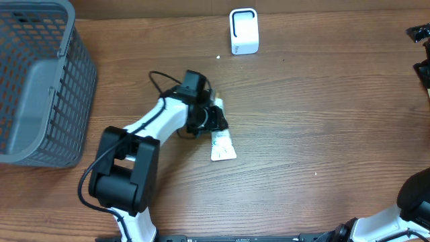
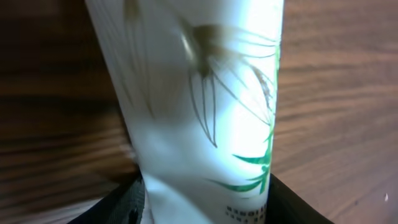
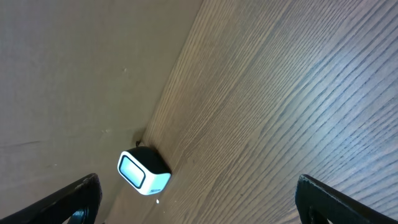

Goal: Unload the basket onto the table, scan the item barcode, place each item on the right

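Observation:
The item is a white tube point(image 1: 222, 144) with green leaf print, lying on the wooden table near the middle. My left gripper point(image 1: 209, 118) is down over its upper end. In the left wrist view the tube point(image 2: 199, 112) fills the frame and runs between my two dark fingers point(image 2: 118, 208), which stand open close along its sides; small dark print shows at its lower edge. The white barcode scanner point(image 1: 244, 31) stands at the back of the table, and the scanner point(image 3: 143, 172) also shows in the right wrist view. My right gripper point(image 3: 199, 202) hangs open and empty, high above the table.
A grey wire basket point(image 1: 37, 81) stands at the left edge of the table. The right arm point(image 1: 420, 47) shows at the right edge of the overhead view. A black cable point(image 1: 161, 78) loops by the left wrist.

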`<control>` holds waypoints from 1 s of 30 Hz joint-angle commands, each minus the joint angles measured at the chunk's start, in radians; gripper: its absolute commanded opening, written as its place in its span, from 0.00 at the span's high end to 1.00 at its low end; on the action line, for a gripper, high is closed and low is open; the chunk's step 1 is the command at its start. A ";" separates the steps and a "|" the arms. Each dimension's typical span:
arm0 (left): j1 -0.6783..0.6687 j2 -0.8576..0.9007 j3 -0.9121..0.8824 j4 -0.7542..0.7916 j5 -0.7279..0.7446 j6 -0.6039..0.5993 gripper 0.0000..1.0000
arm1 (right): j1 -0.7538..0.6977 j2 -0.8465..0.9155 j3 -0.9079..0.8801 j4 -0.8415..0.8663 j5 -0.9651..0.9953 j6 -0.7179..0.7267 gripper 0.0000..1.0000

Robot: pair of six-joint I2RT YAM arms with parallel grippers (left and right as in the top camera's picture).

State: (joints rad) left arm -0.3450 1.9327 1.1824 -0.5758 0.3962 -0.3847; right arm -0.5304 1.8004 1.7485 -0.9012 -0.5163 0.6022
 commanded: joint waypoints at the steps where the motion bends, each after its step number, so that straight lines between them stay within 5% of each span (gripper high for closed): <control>1: -0.053 0.023 0.043 0.001 0.050 0.032 0.47 | 0.000 0.002 0.006 0.005 0.008 -0.005 0.00; 8: -0.097 0.023 0.152 -0.050 0.049 0.019 0.39 | 0.000 0.002 0.006 0.005 0.008 -0.005 0.00; 14: -0.075 0.023 0.397 -0.303 0.006 0.058 0.39 | 0.000 0.002 0.006 0.005 0.008 -0.005 0.00; 19: -0.041 0.022 0.695 -0.616 -0.177 0.071 0.00 | 0.000 0.002 0.006 0.005 0.008 -0.005 0.00; 30: 0.137 0.026 0.845 -0.778 -0.375 0.010 0.00 | 0.000 0.002 0.006 0.005 0.008 -0.005 0.00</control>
State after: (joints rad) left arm -0.2806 1.9526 2.0094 -1.3479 0.0933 -0.3470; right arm -0.5304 1.8004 1.7485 -0.9009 -0.5159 0.6018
